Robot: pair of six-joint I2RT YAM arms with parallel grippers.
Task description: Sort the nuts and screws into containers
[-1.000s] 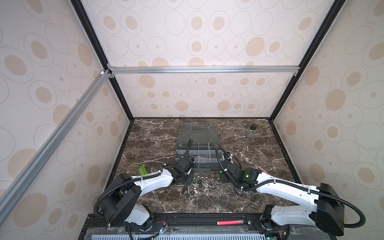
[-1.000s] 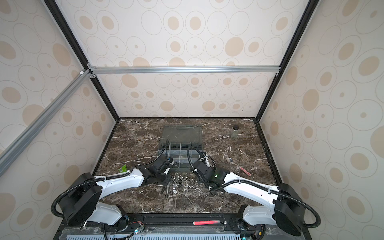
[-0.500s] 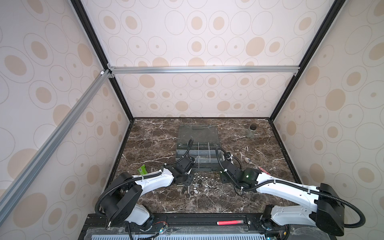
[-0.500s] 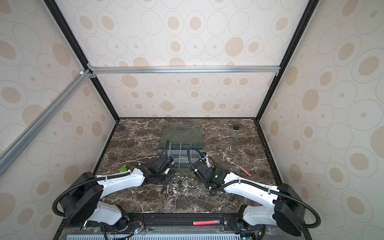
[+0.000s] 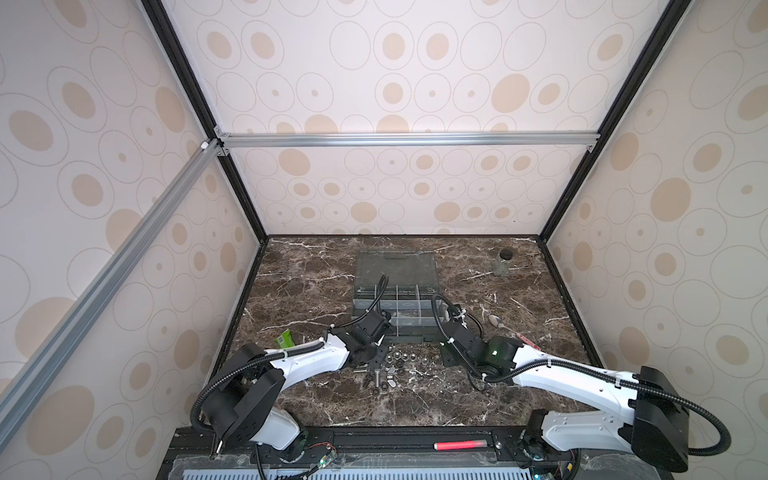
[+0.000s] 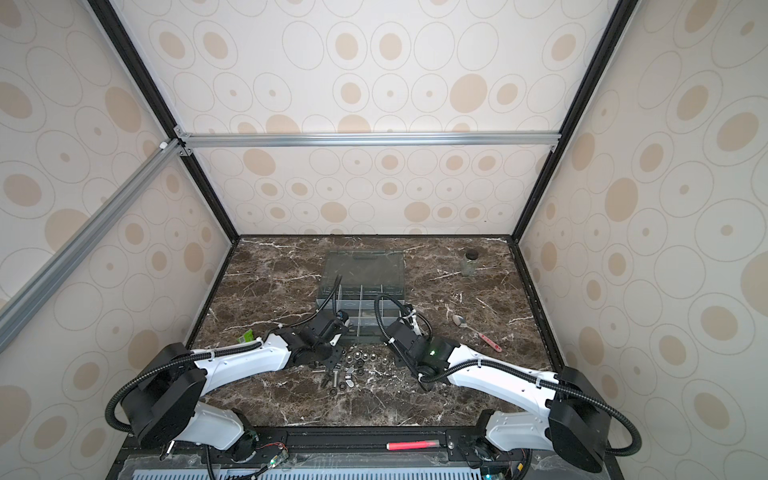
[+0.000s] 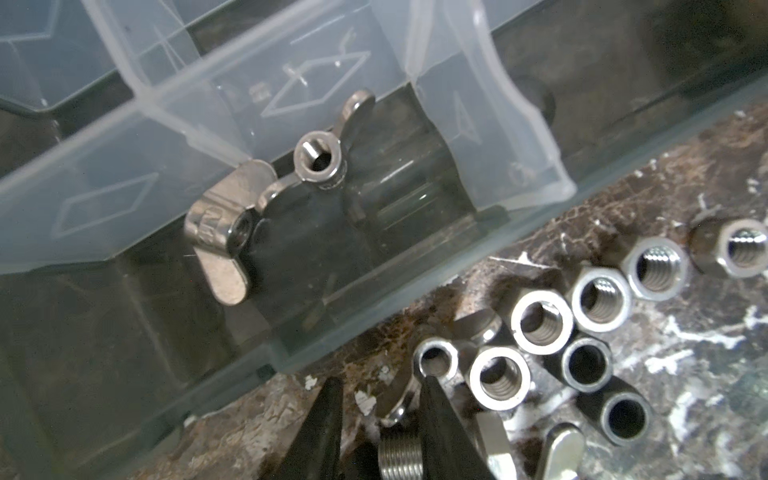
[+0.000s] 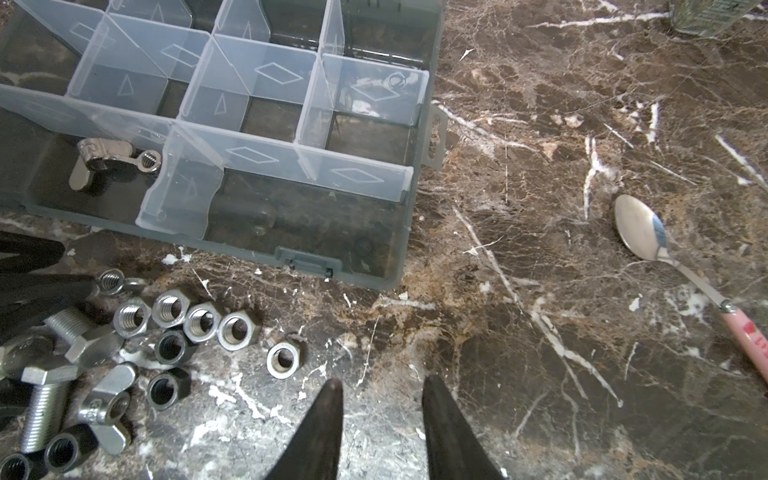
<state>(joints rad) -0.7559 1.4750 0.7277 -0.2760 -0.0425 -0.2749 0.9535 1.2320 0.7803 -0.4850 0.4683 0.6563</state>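
**Found two wing nuts boxed, rest piled at box front**

Logged marble table (image 5: 316, 266) with organizer box (image 5: 438, 307) near its middle, lid (image 5: 395, 264) open behind it. Saw left arm (image 5: 307, 365) and right arm (image 5: 561, 374) both reaching toward box front wall. Noted left gripper (image 7: 380, 380) tips-down on pile just in front of box. Jaws parted a little around wing of loose wing nut (image 7: 434, 359), gap showing to one finger, nothing lifted. Noted right gripper (image 8: 383, 380) over bare marble in front of box, jaws parted a little, empty. Spotted glass jar (image 5: 502, 262) beyond box to right, well apart. Spotted spoon (image 8: 640, 232) right of box, apart, and green packet (image 5: 285, 338) left of box front. Saw screws (image 8: 43, 409) lying on sides at pile edge farthest from box. Saw hex nuts (image 8: 203, 322) clustered near front wall, not touching it, dark nuts (image 8: 168, 388) mixed in. Found boxed wing nuts (image 7: 220, 241), two, side by side in front-row compartment at box's left end.
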